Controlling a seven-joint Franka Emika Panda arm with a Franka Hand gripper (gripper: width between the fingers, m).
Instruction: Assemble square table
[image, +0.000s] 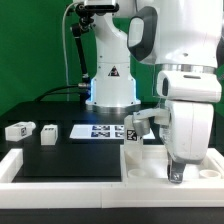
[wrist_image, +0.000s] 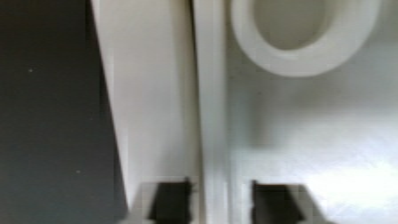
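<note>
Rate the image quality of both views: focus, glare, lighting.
Exterior view: reasonably sharp and evenly lit; a bluish glow on the robot base, the white arm bright. Wrist view: blurred throughout; the square table top's rim and round corner hole have soft edges, and the fingers are dark smudges.

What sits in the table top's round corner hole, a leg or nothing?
Empty. The wrist view shows the round hole in the square top bare, with nothing standing in it.

Two short white legs (image: 18, 130) are lying at the exterior view's left, the marker board (image: 100, 130) sitting between them and the white square top (image: 150, 155).
</note>
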